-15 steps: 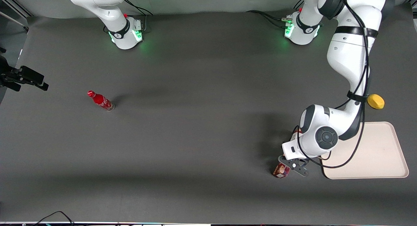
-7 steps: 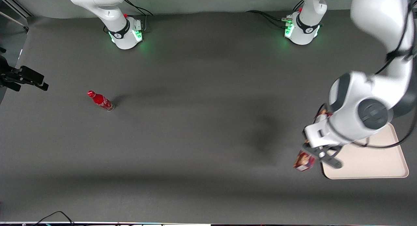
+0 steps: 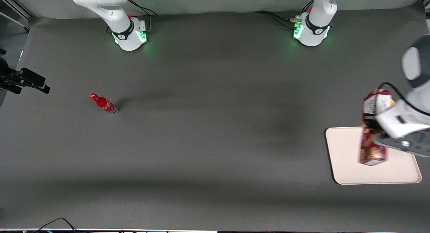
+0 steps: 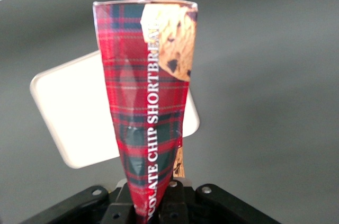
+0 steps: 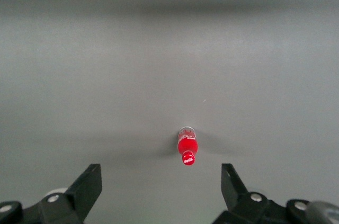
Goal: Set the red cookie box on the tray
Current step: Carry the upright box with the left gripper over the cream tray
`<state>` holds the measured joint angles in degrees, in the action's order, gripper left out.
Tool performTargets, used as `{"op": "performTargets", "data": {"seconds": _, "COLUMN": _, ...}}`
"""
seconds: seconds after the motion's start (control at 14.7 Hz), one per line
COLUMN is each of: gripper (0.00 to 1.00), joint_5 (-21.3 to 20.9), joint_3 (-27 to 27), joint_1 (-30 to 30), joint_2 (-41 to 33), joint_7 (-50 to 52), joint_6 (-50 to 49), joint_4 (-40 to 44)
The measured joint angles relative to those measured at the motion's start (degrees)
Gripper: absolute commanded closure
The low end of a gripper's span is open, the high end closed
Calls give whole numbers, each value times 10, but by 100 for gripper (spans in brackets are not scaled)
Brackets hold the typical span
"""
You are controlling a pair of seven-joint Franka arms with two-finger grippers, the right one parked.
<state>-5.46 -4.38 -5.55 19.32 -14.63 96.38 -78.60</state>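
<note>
The red cookie box (image 3: 372,130) hangs in the air over the tray (image 3: 346,159), its white-label end pointing toward the arm bases. My left gripper (image 3: 381,136) is shut on the box's middle, on the side toward the working arm's end of the table. In the left wrist view the plaid red cookie box (image 4: 145,107) rises from between the gripper's (image 4: 153,205) black fingers. The cream tray (image 4: 74,113) lies on the table below it, partly covered by the box.
A small red bottle (image 3: 103,103) stands toward the parked arm's end of the table and also shows in the right wrist view as the bottle (image 5: 187,150). A bit of something yellow (image 3: 391,101) peeks out beside the box's label end.
The left arm lifted the box off the table beside the tray and swung it toward the working arm's end, so it now hangs over the tray. The box has also turned.
</note>
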Motion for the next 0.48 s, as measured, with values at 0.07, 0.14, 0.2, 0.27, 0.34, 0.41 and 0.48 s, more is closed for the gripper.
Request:
{"op": "performTargets", "data": {"seconds": 0.07, "gripper": 100, "joint_5": 1, "joint_3": -24, "joint_1": 3, "joint_2": 4, "joint_7": 0, "joint_6": 1, "joint_4": -3}}
{"op": "performTargets", "data": {"seconds": 0.14, "gripper": 100, "joint_5": 2, "joint_3": -40, "joint_1": 11, "joint_2": 10, "joint_7": 0, "joint_6": 1, "joint_4": -5}}
{"op": "performTargets", "data": {"seconds": 0.2, "gripper": 100, "joint_5": 8, "joint_3": -47, "joint_1": 24, "joint_2": 16, "joint_7": 0, "joint_6": 2, "joint_4": -6}}
{"op": "performTargets", "data": {"seconds": 0.27, "gripper": 100, "joint_5": 19, "joint_3": -49, "joint_1": 43, "joint_2": 24, "joint_7": -1, "joint_6": 3, "joint_4": -6}}
{"op": "performTargets", "data": {"seconds": 0.34, "gripper": 100, "joint_5": 33, "joint_3": -50, "joint_1": 65, "joint_2": 35, "joint_7": -3, "joint_6": 6, "joint_4": -6}}
{"op": "performTargets", "data": {"seconds": 0.41, "gripper": 100, "joint_5": 46, "joint_3": -51, "joint_1": 89, "joint_2": 48, "joint_7": -11, "joint_6": 19, "joint_4": -7}}
{"op": "performTargets", "data": {"seconds": 0.48, "gripper": 100, "joint_5": 56, "joint_3": -52, "joint_1": 114, "joint_2": 63, "joint_7": -29, "joint_6": 40, "joint_4": -10}}
